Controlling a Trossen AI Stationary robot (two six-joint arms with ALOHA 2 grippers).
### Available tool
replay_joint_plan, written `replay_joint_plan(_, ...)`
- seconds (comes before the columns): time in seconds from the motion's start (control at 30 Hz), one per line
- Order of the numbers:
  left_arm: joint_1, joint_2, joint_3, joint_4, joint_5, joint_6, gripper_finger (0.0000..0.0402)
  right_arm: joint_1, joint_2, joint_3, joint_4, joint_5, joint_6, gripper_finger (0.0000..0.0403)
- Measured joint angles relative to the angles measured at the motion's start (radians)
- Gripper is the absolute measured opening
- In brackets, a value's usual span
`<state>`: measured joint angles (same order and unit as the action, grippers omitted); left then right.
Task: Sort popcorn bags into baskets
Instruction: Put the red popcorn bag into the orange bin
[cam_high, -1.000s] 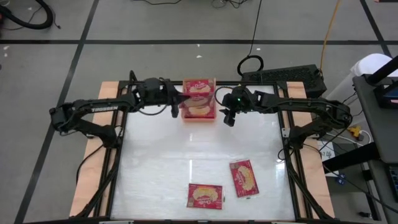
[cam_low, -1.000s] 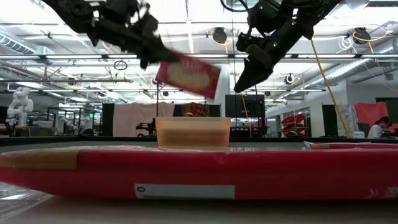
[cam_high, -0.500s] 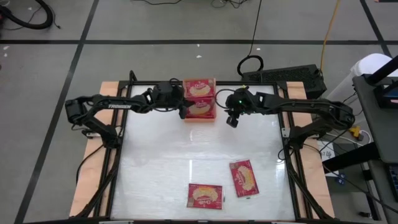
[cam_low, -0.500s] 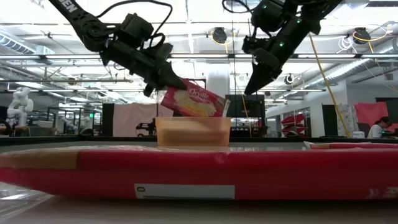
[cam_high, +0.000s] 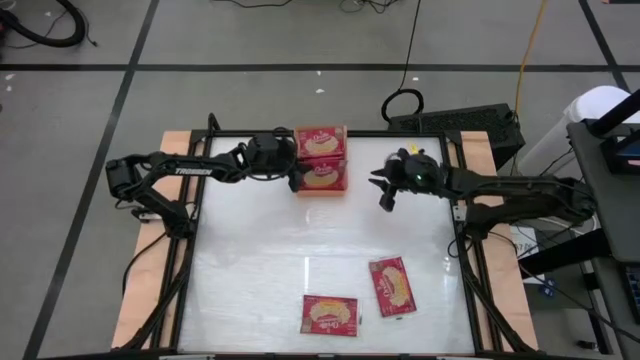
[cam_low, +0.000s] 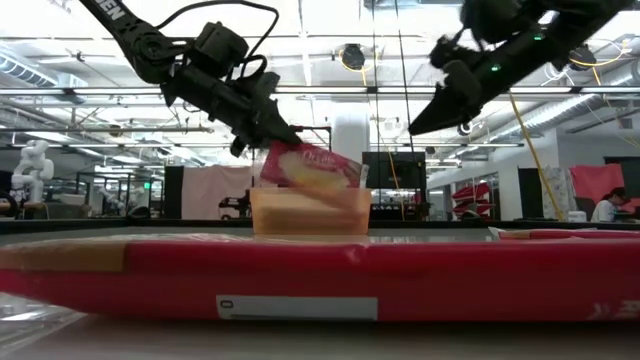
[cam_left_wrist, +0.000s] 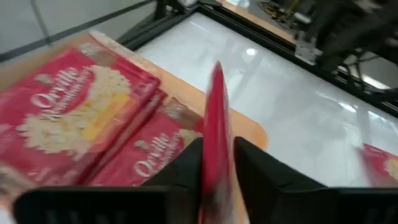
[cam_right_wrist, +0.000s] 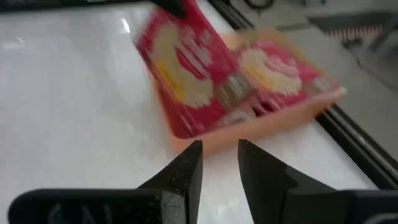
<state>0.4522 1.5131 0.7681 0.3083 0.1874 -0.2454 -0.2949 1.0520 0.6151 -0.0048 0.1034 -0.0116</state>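
The left gripper (cam_low: 268, 135) clamps a popcorn bag (cam_low: 312, 168) tilted over the orange basket (cam_low: 310, 212), lower edge inside; releasing only once it lies flatter on the packets below looks wisest. The right gripper (cam_high: 385, 192), fingers slightly apart and empty, hovers just beside.

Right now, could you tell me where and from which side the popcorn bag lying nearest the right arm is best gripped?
That popcorn bag lies flat and face up on the bare table, clear of the other loose bag. Probably best to come straight down and pinch a long edge, since it is too thin for a side approach. The right gripper hangs empty above the table.
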Motion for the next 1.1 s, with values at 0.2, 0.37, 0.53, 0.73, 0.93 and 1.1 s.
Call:
replay_joint_plan(0.2, 0.008, 0.006, 0.000, -0.016, -0.128, 0.037, 0.0186, 0.070, -0.083, -0.119, 0.153, 0.000, 0.024, 0.0093)
replay_joint_plan(0.37, 0.010, 0.006, 0.000, 0.055, -0.189, 0.101, 0.0249, 0.134, -0.095, -0.151, 0.173, 0.023, 0.101, 0.0093)
replay_joint_plan(0.53, -0.006, -0.008, 0.000, 0.065, -0.189, 0.088, 0.0272, 0.224, -0.094, -0.170, 0.162, 0.081, 0.193, 0.0093)
replay_joint_plan(0.73, -0.035, -0.008, 0.000, -0.119, -0.189, 0.086, 0.0245, 0.335, -0.094, -0.171, 0.149, 0.084, 0.314, 0.0093)
replay_joint_plan(0.93, -0.142, -0.008, 0.000, -0.222, -0.188, 0.086, 0.0191, 0.456, -0.094, -0.171, 0.042, 0.083, 0.495, 0.0093)
replay_joint_plan(1.1, -0.281, -0.008, 0.000, -0.175, -0.189, 0.086, 0.0154, 0.578, -0.066, -0.170, -0.017, 0.076, 0.662, 0.0093)
